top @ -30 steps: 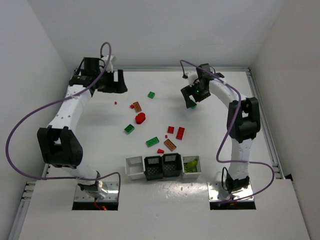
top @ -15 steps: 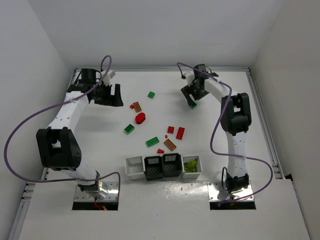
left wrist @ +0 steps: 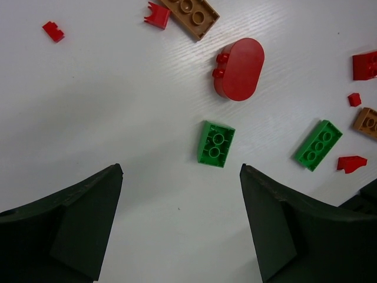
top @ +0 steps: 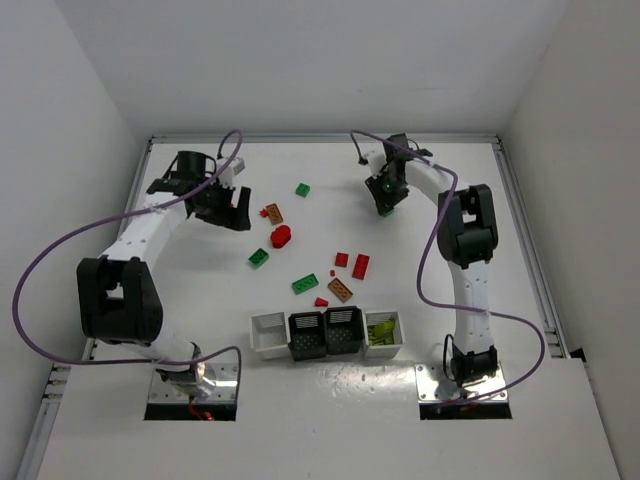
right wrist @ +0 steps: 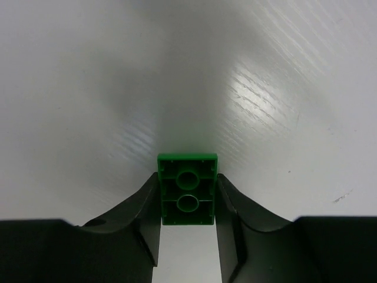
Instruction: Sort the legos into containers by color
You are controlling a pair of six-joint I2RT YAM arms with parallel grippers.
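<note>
Swung inward since a second ago, the left gripper [top: 228,207] hangs wide open, touching nothing. Nearest stand four joined square plastic bins [top: 268,319], two white, two black; yellow-green pieces [top: 380,328] lie in the right white one. Beyond: three loose dark green bricks [left wrist: 216,143], two orange-brown bricks [top: 340,290], one red oval block [top: 281,236]. Farthest, the right gripper [top: 386,197] clamps a fourth green brick [right wrist: 187,188].
</note>
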